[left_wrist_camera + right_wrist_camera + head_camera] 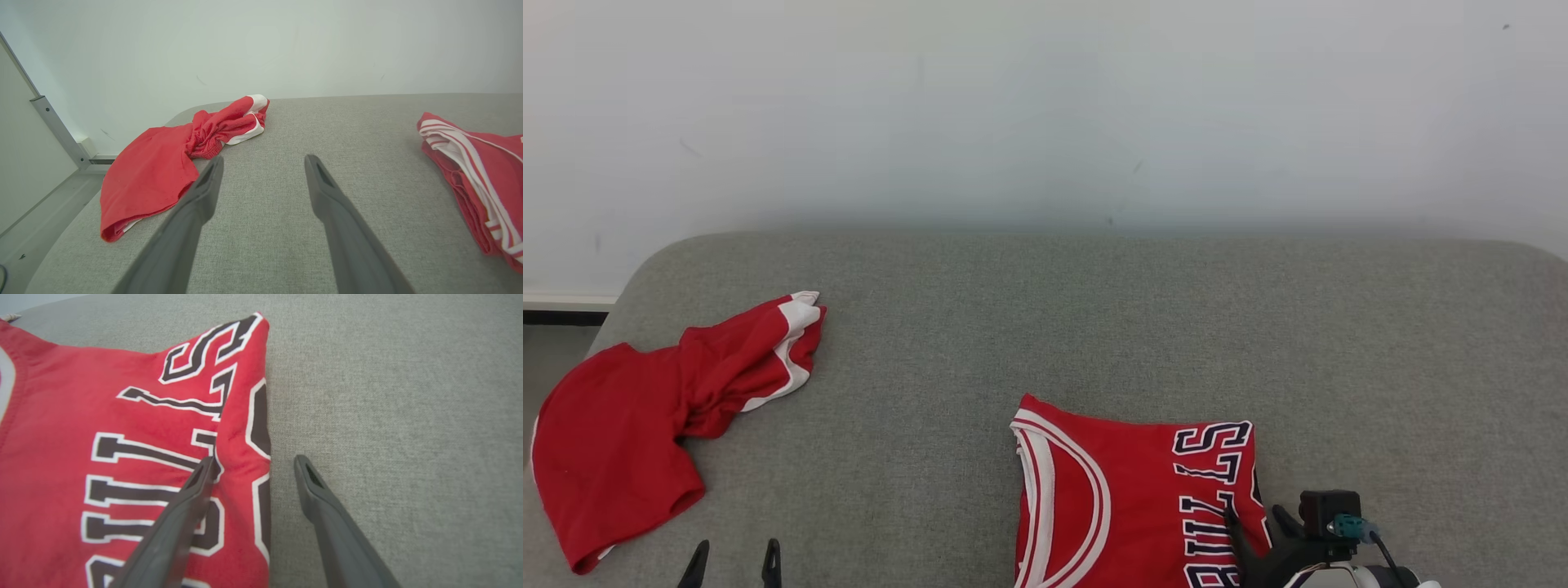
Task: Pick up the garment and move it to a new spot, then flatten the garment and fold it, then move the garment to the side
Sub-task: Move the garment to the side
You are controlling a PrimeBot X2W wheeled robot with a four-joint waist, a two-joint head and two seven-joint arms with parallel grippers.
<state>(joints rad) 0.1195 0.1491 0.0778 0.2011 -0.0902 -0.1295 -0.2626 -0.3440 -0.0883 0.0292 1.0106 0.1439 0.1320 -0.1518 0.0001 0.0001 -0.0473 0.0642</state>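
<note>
**Folded red jersey with black-and-white lettering (pixel 1127 498), front-right on grey fabric cushion (pixel 1094 327)**

Neckline toward cushion's left end, lettering running front-to-back (long axis cut off). Crumpled red-and-white garment (pixel 645 408) at cushion's left end. Right gripper (pixel 1254 516) spread, straddling jersey's right fold; left gripper (pixel 737 545) spread, empty, front-left.

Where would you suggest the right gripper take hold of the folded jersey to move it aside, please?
Probably the right folded edge of the jersey, beside the lettering, approached from the bare cushion on its right. The layers stack there into one thick edge, and the open right gripper has a finger on either side of it.
</note>
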